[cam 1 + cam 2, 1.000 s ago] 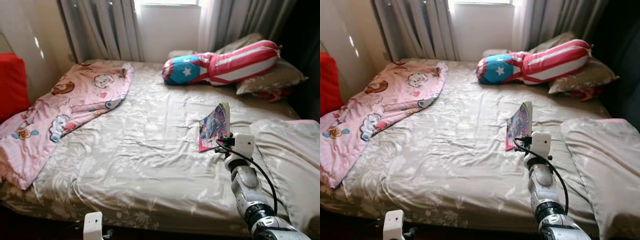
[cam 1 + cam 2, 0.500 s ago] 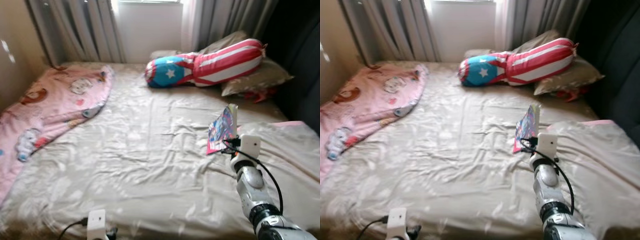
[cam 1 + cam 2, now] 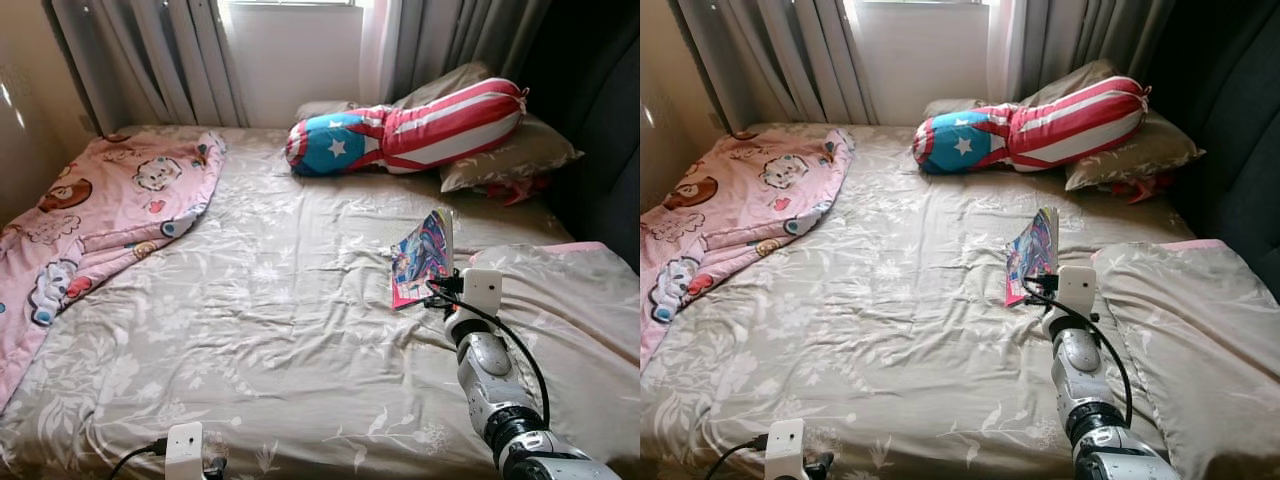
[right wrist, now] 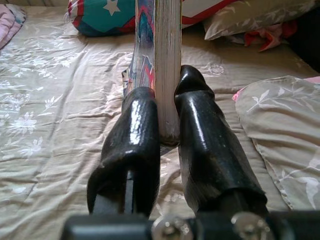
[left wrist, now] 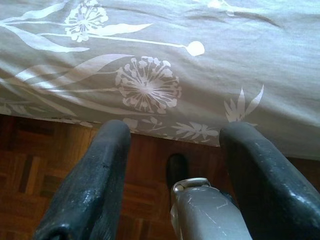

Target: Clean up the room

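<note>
A thin book with a bright multicoloured cover stands on edge above the bed, held up over the beige flowered sheet. My right gripper is shut on the book, its two black fingers pinching the lower edge. My right arm reaches up from the bottom right. My left gripper hangs open by the bed's near edge, over the wooden floor, with nothing between its fingers.
A pink cartoon blanket lies rumpled on the bed's left side. A stars-and-stripes bolster and beige pillows sit at the head under the curtains. A folded beige cover lies at the right.
The camera has swung right, so the red cushion has left the picture. My right gripper still holds the book upright, at about the same spot over the bed.
</note>
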Motion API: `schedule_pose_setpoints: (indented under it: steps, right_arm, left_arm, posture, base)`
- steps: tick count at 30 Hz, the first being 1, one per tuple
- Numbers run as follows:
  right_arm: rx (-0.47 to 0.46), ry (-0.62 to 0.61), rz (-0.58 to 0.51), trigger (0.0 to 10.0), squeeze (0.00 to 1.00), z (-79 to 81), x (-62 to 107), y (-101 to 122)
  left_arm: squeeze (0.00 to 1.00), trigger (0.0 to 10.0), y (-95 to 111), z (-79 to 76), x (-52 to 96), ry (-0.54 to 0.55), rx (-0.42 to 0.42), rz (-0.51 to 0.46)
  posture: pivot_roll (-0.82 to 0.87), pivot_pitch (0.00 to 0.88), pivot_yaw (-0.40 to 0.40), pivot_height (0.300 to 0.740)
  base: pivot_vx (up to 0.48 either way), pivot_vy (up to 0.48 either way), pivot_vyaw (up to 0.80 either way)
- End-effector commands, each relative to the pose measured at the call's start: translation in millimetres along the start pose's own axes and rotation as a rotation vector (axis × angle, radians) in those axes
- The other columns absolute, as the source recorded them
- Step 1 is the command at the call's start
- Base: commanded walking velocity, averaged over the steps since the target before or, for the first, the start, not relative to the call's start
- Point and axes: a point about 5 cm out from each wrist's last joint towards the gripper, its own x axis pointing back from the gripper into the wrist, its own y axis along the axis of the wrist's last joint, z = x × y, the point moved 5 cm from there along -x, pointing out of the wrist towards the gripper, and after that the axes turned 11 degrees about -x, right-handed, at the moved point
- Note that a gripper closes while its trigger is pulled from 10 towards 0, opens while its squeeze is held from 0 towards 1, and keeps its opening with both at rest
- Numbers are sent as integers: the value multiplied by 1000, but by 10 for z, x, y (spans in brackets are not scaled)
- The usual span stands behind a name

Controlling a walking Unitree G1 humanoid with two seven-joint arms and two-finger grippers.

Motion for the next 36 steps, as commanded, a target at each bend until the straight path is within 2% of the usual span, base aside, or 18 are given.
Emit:
schedule_pose_setpoints:
  steps: [1,10,17,20,21,23,25,30,36]
  right_arm:
    - [5,14,-51,10000,0,32,-45,152]
    - [-5,40,-40,10000,0,76,-39,119]
    - [-13,79,-43,10000,0,140,-39,124]
    - [-13,131,-4,10000,0,223,-23,41]
    - [-14,141,0,10000,0,239,-21,30]
    - [-16,164,3,10000,0,284,-18,22]
    - [-17,177,0,10000,0,309,-18,28]
    - [-14,177,-4,10000,0,327,-30,46]
    - [-1,147,22,10000,0,291,-46,20]
  left_arm:
    - [0,10000,-17,2,0,3,-12,10]
    - [0,10000,46,1,2,0,5,-34]
    - [0,10000,200,9,18,0,20,-145]
    - [0,10000,288,17,36,5,31,-209]
    - [0,10000,402,15,26,5,47,-245]
    - [0,10000,1066,38,34,25,43,-452]
    - [0,10000,1443,55,92,41,46,-575]
    - [0,10000,1685,101,147,58,54,-656]
    - [0,10000,1774,78,178,57,60,-692]
  posture:
    - [-102,0,-28,740]
    - [-102,0,-25,740]
    - [-101,0,-21,740]
    - [-96,0,-19,740]
    - [-96,0,-19,740]
    - [-94,0,-17,740]
    - [-94,0,-17,740]
    - [-93,0,-12,740]
    - [-93,0,-11,725]
  base:
    - [0,-368,0]
    - [0,-41,0]
    - [0,0,0]
    - [0,0,0]
    - [0,0,0]
    - [0,0,0]
    - [0,0,0]
    - [0,0,0]
    - [0,0,0]
